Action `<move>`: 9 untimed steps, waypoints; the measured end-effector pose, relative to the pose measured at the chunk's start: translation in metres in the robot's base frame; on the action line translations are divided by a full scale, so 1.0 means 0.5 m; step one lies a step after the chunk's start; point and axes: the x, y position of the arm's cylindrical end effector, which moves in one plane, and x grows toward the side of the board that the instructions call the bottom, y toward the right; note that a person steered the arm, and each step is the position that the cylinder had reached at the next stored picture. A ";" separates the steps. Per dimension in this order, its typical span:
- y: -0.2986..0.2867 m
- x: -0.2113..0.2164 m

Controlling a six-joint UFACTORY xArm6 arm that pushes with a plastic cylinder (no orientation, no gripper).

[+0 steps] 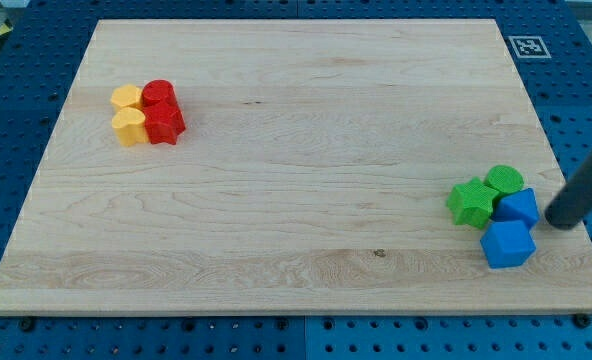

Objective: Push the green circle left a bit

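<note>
You'll find the green circle (504, 180) near the wooden board's (296, 210) right edge, at the top of a tight cluster of four blocks. My tip (559, 219) sits just to the view's right of that circle and a little lower, close beside the upper blue block (519, 207) that lies between the two; it is a bare rod end, so it holds nothing and has nothing to open or shut. Touching the circle on its left and slightly below is the green star-shaped block (471, 202), and below the circle, past the upper blue block, lies the second blue block (507, 244). Left of the circle, past the star, the board runs bare for a long way until the far cluster: two yellow blocks (128, 113) pressed against two red blocks (162, 112). To the circle's right the board edge is near. The rod's upper part is cut off by the view's right edge, and whether my tip touches the blue block you cannot tell.
</note>
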 end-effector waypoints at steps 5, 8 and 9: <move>-0.060 0.009; -0.077 -0.097; -0.078 -0.104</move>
